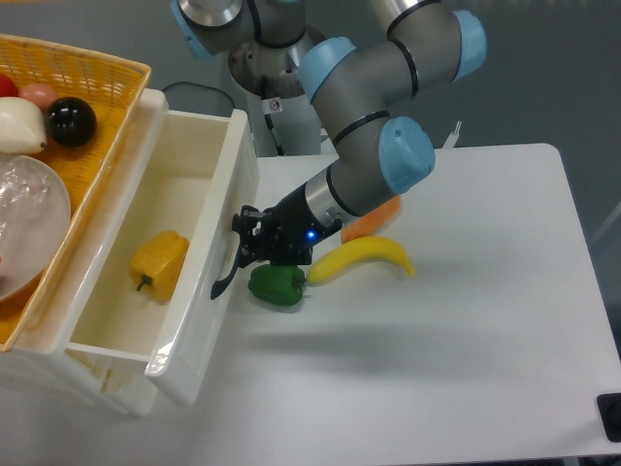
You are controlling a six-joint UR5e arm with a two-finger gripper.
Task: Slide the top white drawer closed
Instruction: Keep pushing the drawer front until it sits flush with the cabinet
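One glossy white plastic drawer (199, 209) stands open, holding a smooth yellow bell pepper (159, 264); the black gripper (248, 236) meets its front, jaw state unclear.

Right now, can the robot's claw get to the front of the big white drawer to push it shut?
Probably yes. The gripper is already right at the top white drawer front. Nothing sits between them; the green pepper lies just below the gripper. Whether it actually touches the panel is unclear.
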